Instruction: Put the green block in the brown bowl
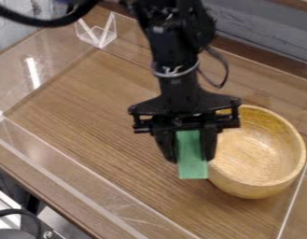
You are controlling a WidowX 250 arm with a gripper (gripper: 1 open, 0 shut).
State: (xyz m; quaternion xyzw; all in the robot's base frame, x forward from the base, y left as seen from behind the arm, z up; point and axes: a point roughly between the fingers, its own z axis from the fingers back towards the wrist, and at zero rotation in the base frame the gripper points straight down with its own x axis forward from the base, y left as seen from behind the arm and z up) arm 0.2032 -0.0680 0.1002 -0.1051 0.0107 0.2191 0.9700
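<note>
Green and matte, the block (192,156) hangs roughly upright beneath the tool (188,133), which has closed about its upper part; its lower end sticks out below. It looks rigid and light, unlikely to crush or slip much, and a hold nearer its middle would probably swing less. Beside the tool, on the block's right in the view, sits the brown bowl (252,191); its thick near rim stands in the way, so some lift seems wise before crossing. Beneath spreads the wooden bench (87,140); beyond the tool stands a clear, angular object (97,31).
</note>
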